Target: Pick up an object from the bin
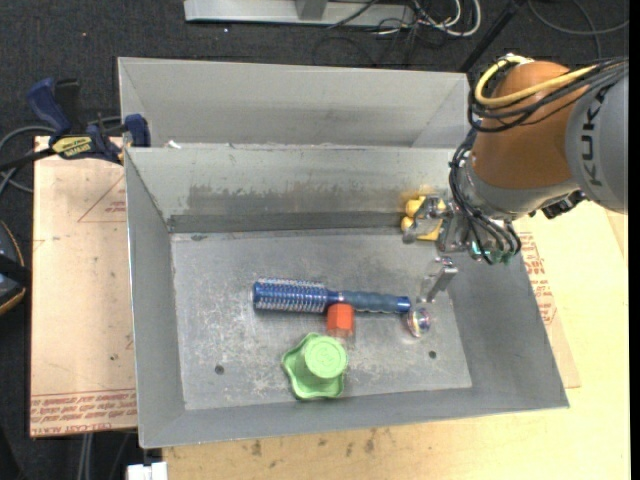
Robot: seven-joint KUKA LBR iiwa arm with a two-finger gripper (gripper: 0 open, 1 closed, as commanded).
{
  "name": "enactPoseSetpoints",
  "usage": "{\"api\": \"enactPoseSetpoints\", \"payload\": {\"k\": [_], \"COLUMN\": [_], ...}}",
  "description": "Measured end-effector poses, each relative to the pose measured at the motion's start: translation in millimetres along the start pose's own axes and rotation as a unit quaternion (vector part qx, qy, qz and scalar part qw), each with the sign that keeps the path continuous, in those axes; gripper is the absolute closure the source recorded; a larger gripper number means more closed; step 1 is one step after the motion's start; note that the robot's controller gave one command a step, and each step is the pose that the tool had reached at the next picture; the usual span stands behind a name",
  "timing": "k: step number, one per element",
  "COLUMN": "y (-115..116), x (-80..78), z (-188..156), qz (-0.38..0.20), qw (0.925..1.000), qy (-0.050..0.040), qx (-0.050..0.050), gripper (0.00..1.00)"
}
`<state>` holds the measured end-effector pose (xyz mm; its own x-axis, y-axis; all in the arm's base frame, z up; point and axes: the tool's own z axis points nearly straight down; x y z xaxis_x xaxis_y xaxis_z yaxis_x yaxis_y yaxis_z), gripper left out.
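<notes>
My gripper hangs low at the right side of the bin, its tip right at the handle end of a blue hairbrush. The brush lies flat across the middle of the floor, bristle head to the left and handle pointing right. A small orange block sits against the brush's near side, just left of the gripper. In front of it stands a light green, flower-shaped cup or lid.
A small yellow thing lies by the back wall, close to the gripper's body. The arm and its orange cover hang over the bin's right rim. Bare floor lies left of the brush.
</notes>
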<state>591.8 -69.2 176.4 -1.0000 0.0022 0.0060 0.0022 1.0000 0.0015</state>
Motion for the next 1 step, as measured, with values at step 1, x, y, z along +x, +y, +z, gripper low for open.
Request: {"api": "enactPoseSetpoints", "payload": {"k": [1], "y": [11.4], "x": [6.9], "z": [101.0], "qz": [0.108], "qw": [0.9941], "qy": [-0.0069], "qx": [-0.001], "gripper": [0.00]}}
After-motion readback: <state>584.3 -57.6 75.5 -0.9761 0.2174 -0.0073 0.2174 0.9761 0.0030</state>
